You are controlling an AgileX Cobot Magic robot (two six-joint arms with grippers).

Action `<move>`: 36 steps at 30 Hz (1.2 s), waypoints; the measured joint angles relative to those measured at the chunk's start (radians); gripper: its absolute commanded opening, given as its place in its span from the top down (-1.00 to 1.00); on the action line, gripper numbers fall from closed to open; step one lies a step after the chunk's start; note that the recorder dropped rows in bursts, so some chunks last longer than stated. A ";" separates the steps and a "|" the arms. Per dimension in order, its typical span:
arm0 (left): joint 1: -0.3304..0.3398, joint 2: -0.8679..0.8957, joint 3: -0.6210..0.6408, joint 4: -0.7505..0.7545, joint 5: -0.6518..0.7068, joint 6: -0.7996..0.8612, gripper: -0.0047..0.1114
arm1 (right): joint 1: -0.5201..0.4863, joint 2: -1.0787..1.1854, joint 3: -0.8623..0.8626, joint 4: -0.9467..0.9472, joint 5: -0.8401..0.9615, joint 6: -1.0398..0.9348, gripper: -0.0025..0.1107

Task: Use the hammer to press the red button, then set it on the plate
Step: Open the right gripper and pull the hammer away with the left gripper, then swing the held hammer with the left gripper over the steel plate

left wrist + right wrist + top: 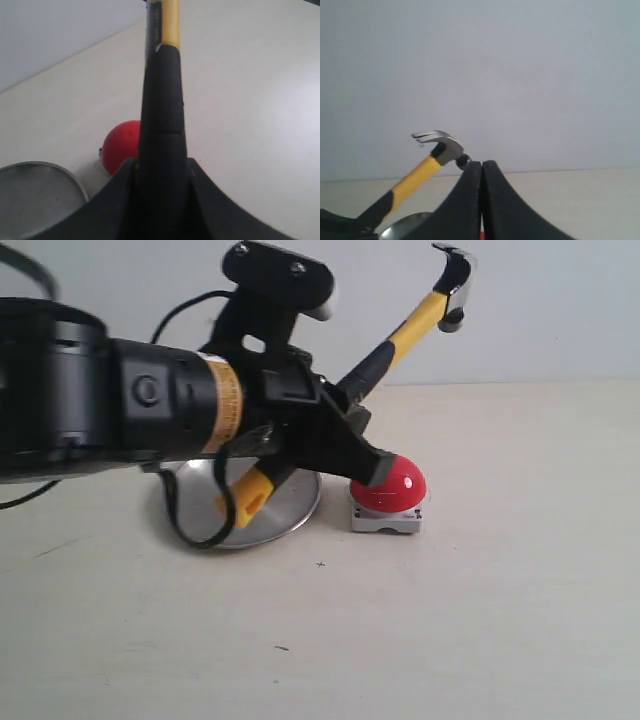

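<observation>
My left gripper (345, 425) is shut on the black grip of the hammer (420, 320), which slants upward with its shiny metal head (455, 280) high in the air. The yellow looped end (240, 502) hangs over the silver plate (290, 510). The red button (400, 485) sits on its grey base just right of the plate, below the gripper's lower finger. In the left wrist view the hammer (162, 100) runs between the jaws of the left gripper (162, 165), with the red button (122, 145) and plate (35, 195) beyond. My right gripper (482, 162) is shut and empty, facing the hammer (415, 177).
The beige tabletop (520, 590) stretches to the right and front of the button. A pale wall (560, 310) stands behind the table. A black cable (175, 510) from the left arm loops down over the plate's left side.
</observation>
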 measured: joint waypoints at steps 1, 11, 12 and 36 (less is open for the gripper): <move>0.000 -0.037 0.022 0.009 0.000 0.000 0.92 | 0.000 -0.007 0.020 0.002 -0.021 -0.002 0.96; 0.000 -0.238 0.164 0.056 -0.013 0.015 0.92 | 0.000 -0.018 0.279 0.011 -0.356 -0.037 0.96; 0.000 -0.238 0.166 0.056 -0.019 0.018 0.92 | 0.000 -0.018 0.300 0.011 -0.380 -0.050 0.96; 0.000 -0.238 0.208 0.064 -0.130 0.028 0.92 | 0.000 -0.216 0.619 -0.115 -0.848 -0.138 0.96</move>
